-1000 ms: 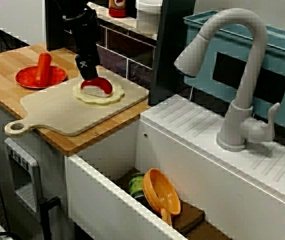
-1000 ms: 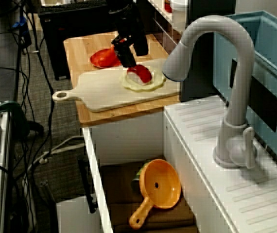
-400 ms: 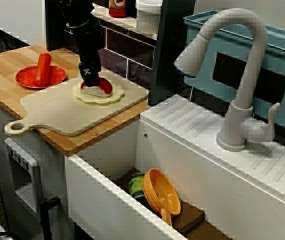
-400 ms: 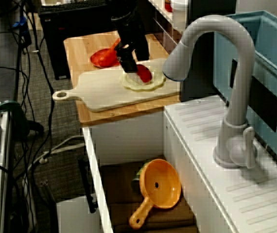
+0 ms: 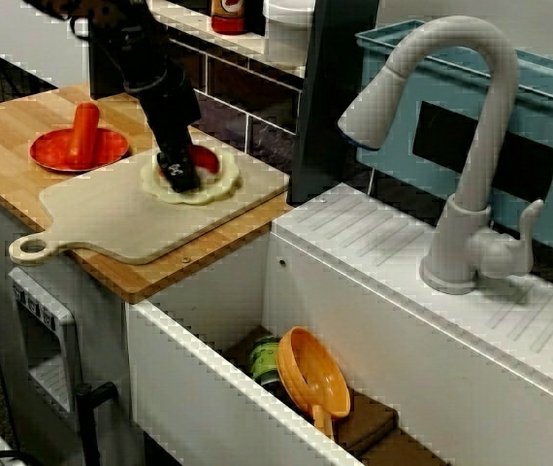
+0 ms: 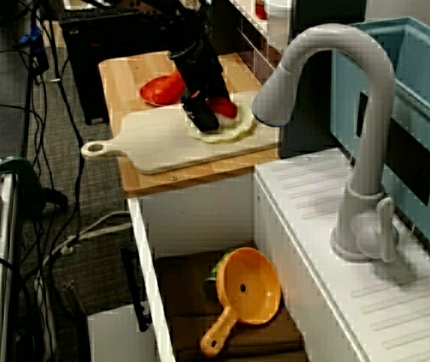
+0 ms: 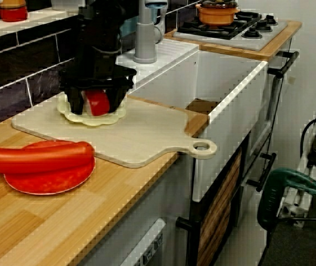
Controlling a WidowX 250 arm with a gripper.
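**A:** What did the desk and the room look like at that moment?

**B:** You were working on a wooden desk (image 7: 119, 188) against a wall of dark tiles. A pale cutting board (image 5: 112, 218) lay on it, handle toward the front edge. Next to the desk sat a deep white sink (image 5: 218, 282) holding an orange pan (image 6: 249, 286). A grey tap (image 5: 471, 146) stood behind the sink, and a hob (image 7: 241, 30) with an orange pot (image 7: 216, 12) lay beyond.

**A:** And the tool?

**B:** Your tool (image 5: 181, 178) was down over the cream dish (image 5: 220, 184) at the board's far end, fingers spread apart. In the view along the desk, the red piece (image 7: 98, 102) showed between them, glossy and rounded, standing on the dish. I couldn't tell whether either finger touched it. A red plate (image 5: 53, 150) carrying a sausage (image 5: 84, 131) lay just beside the board.
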